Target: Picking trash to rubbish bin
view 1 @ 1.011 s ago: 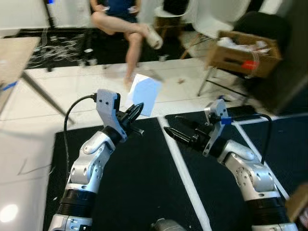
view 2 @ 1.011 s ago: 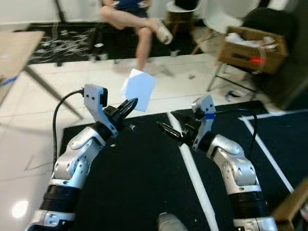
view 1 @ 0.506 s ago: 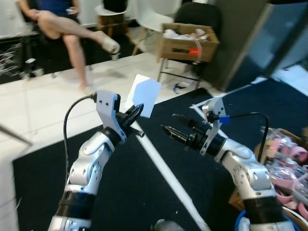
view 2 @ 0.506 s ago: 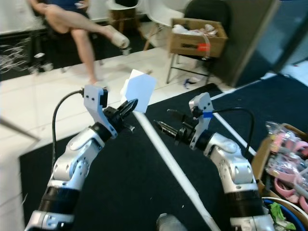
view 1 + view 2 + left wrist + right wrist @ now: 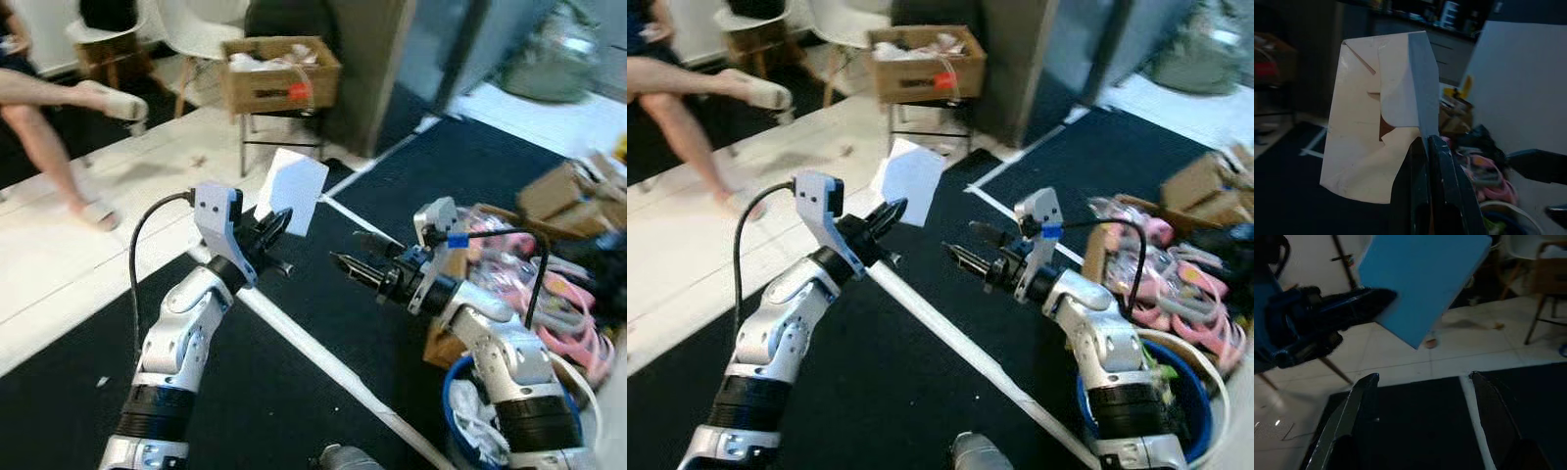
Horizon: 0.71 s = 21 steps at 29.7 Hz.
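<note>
My left gripper [image 5: 277,224] is shut on the lower edge of a flat light-blue paper carton [image 5: 291,191], held up over the black mat. In the left wrist view the carton [image 5: 1376,117] shows its open cream inside, pinched between the black fingers [image 5: 1422,186]. My right gripper [image 5: 345,252] stands open and holds nothing, a short way right of the carton, pointing toward it. The right wrist view looks between its spread fingers [image 5: 1352,406] at the carton [image 5: 1420,279]. A blue rubbish bin [image 5: 1200,416] with a white liner and scraps inside stands at the lower right, beside my right arm.
A white line [image 5: 323,357] crosses the black mat [image 5: 294,392]. A box of pink hangers [image 5: 549,284] stands right of my right arm. A chair carries a cardboard box [image 5: 279,70] at the back. A person's legs [image 5: 59,98] are at the far left on the pale floor.
The view has swung right: the person slid off to the left, and the bin and the box of hangers came into view. Both arms hold their pose, with the carton still gripped.
</note>
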Tool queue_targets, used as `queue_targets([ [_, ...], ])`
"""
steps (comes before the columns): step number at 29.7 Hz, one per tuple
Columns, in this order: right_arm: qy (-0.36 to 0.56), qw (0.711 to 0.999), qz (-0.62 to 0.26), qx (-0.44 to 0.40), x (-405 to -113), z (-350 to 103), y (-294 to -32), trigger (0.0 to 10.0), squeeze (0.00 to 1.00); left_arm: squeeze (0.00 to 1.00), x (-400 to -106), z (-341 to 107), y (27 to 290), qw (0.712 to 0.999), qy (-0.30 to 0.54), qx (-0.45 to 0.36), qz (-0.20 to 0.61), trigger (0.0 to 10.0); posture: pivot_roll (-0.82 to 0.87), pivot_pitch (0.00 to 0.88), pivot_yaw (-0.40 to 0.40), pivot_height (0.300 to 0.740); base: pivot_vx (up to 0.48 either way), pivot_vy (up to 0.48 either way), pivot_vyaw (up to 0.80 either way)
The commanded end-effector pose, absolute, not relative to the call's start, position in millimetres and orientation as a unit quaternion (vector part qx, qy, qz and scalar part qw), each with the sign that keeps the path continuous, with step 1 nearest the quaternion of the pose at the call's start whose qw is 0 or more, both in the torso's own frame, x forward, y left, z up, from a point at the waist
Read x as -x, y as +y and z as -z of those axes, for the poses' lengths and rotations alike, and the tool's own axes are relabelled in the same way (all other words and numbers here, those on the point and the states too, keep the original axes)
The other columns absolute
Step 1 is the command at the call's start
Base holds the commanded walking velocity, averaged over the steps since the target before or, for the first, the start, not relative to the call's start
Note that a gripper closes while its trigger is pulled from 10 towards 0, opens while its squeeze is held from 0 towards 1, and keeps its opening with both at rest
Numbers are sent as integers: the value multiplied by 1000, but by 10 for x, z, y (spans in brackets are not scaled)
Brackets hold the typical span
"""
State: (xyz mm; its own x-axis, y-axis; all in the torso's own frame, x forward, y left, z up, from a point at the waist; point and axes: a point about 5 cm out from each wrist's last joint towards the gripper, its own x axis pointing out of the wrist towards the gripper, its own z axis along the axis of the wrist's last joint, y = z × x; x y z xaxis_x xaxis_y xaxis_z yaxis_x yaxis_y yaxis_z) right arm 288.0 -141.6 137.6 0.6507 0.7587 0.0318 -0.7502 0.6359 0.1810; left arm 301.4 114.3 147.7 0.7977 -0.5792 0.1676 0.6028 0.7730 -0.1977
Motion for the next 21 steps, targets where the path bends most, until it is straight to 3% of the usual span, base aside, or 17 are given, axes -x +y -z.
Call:
queue_targets([
  [1,28,904,-416,-92,-2873,-1356,-1426,10000,0,0,-3017,-1408,1182,945,-42,107,305,10000,-83,0,-13,740,0,0,-788],
  [14,14,907,-411,-90,-2875,-1385,-1433,10000,0,0,-3025,-1410,1177,945,-47,102,307,10000,-88,0,-11,740,0,0,-718],
  [21,10,907,-411,-89,-2873,-1405,-1432,10000,0,0,-3013,-1422,1177,943,-57,103,311,10000,-87,0,-11,740,282,0,0],
])
